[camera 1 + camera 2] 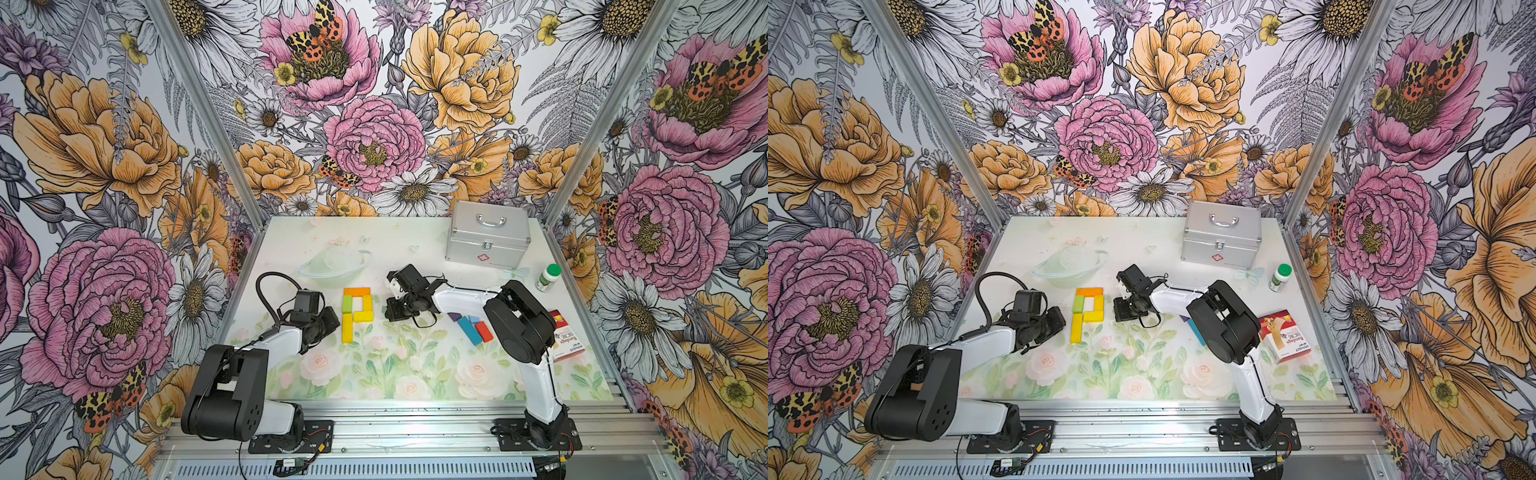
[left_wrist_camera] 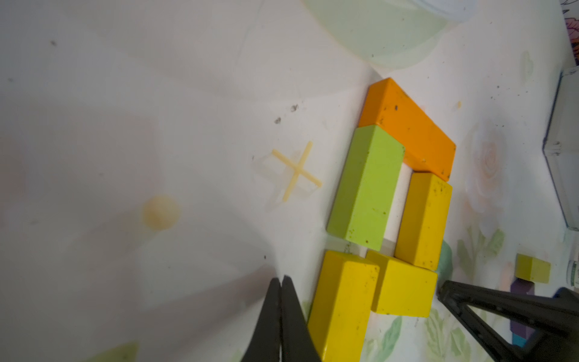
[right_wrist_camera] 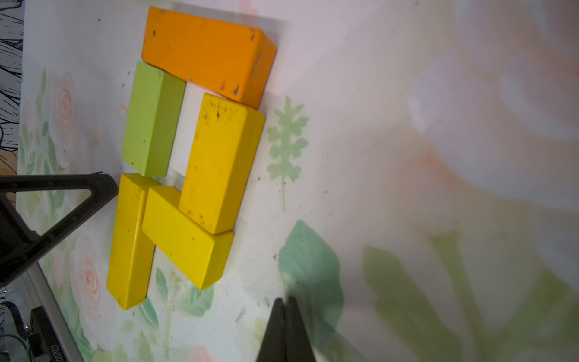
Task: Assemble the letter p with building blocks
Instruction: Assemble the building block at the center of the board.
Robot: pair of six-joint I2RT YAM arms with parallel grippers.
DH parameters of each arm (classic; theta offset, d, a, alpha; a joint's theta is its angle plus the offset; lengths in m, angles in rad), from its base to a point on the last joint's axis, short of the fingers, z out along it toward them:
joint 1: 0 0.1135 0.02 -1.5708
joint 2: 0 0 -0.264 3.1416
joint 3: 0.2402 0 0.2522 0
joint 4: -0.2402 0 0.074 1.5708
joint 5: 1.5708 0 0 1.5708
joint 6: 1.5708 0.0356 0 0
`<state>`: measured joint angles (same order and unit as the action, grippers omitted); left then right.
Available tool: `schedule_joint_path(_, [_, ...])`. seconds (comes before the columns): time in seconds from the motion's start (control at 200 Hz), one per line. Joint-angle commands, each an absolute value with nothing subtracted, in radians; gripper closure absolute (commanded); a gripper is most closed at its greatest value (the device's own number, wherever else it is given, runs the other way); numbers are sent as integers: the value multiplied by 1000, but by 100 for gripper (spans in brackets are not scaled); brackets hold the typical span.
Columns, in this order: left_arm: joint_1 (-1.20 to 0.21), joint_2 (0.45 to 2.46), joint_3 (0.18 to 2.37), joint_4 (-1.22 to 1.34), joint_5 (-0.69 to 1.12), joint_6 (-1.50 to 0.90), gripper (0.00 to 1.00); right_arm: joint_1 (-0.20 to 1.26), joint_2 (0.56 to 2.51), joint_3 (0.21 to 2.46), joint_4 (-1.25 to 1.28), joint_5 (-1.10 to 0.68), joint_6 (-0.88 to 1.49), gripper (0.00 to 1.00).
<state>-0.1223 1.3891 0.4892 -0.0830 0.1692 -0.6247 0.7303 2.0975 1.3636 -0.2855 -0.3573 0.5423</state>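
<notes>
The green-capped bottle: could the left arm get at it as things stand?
Probably not. The bottle stands far off to the right, and the right arm stretches across in between. The left fingers are shut beside the block letter.

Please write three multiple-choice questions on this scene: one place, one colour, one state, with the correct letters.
1. The silver case stands: A. far right; B. far left; C. front edge.
2. The letter P's top block is: A. red; B. orange; C. blue.
3. The left end effector and right end effector are: A. open; B. holding blocks; C. shut, empty.
1 A: it sits beyond the right arm. 2 B: it is plainly orange in every view. 3 C: wrist views show fingers together, nothing between.
</notes>
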Motion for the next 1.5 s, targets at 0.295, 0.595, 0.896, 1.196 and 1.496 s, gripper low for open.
schedule_joint_path(0.295, [-97,1418,462,0,269,-621,100,756,2176,1414,-291,-418,560,100])
schedule_joint_path(0.595, [-98,1420,472,0,280,-621,100,759,2191,1426,-288,-428,559,100])
schedule_joint_path(0.896, [-99,1438,479,2,292,-617,100,759,2204,1439,-288,-439,561,100])
schedule_joint_path(1.196, [-110,1475,485,20,304,-615,100,761,2218,1451,-288,-451,563,99])
schedule_joint_path(1.496, [-110,1482,485,21,302,-617,100,763,2226,1451,-288,-459,563,99])
